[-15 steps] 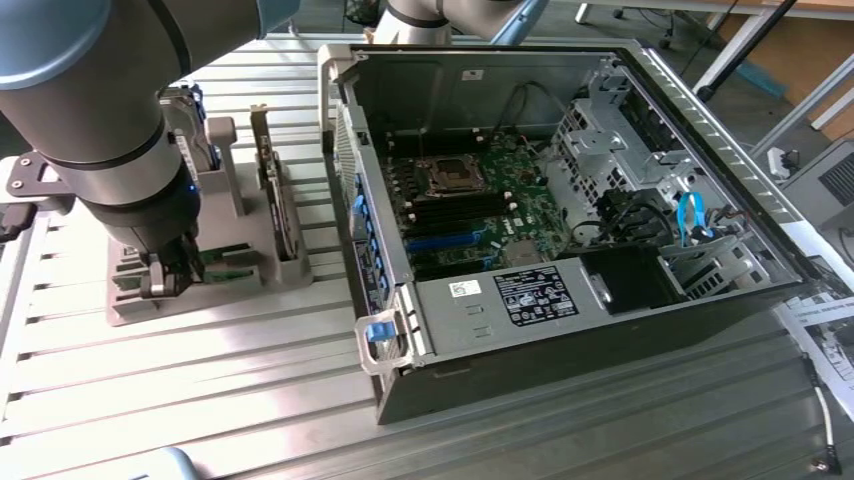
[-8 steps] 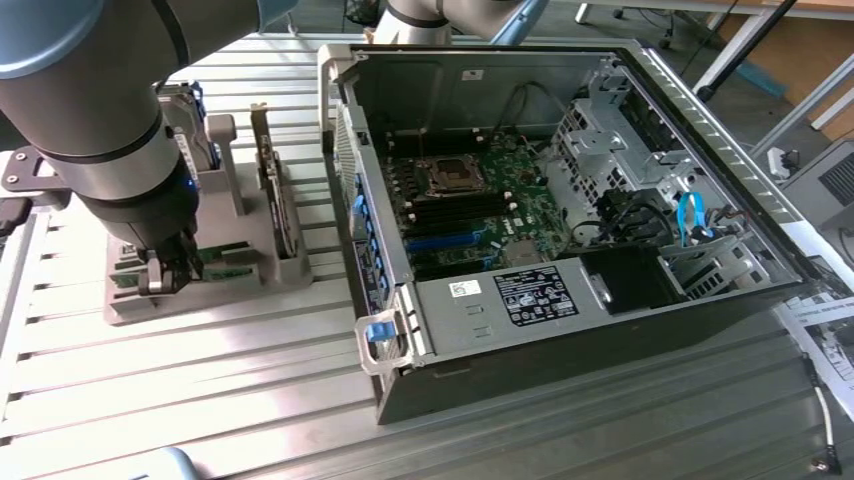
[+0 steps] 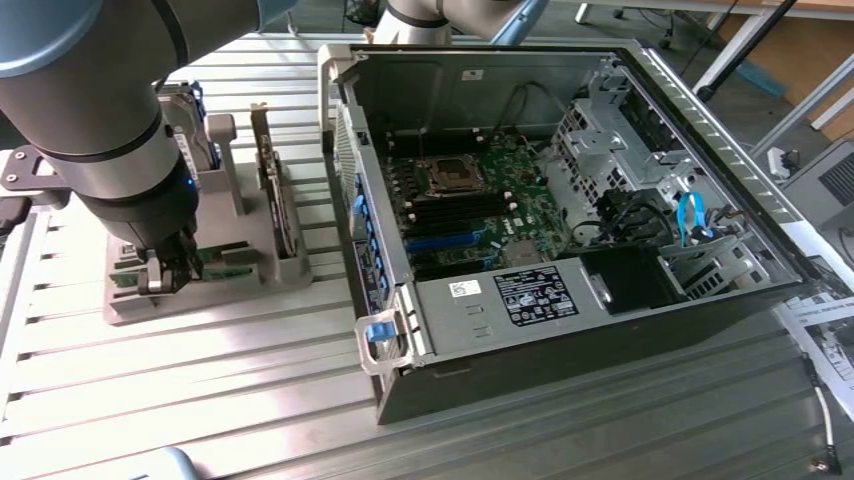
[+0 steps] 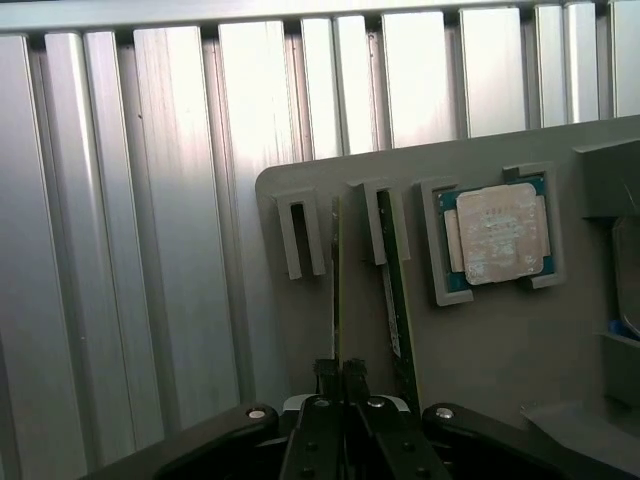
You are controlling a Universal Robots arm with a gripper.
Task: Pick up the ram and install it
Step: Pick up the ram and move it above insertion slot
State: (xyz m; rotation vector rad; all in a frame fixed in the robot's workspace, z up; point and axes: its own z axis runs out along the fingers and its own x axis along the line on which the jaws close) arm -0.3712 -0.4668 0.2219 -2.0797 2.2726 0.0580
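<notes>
- My gripper is nearly closed, its two dark fingers pinched on the thin edge of the ram.
- The ram is a narrow green stick, held on edge out of its slot in a grey holder.
- A second green stick with a small white label stands just beside it in the next slot, parallel to it and not touching it.
- A square silver processor chip lies flat in its own pocket of the same holder, beyond the second stick.
- In the exterior view my arm reaches straight down onto the holder, at the exterior view's left.
- The holder rests on a table of ribbed metal slats.
- An open computer case lies on the table at the exterior view's right, well apart from my gripper, its motherboard showing inside.
</notes>
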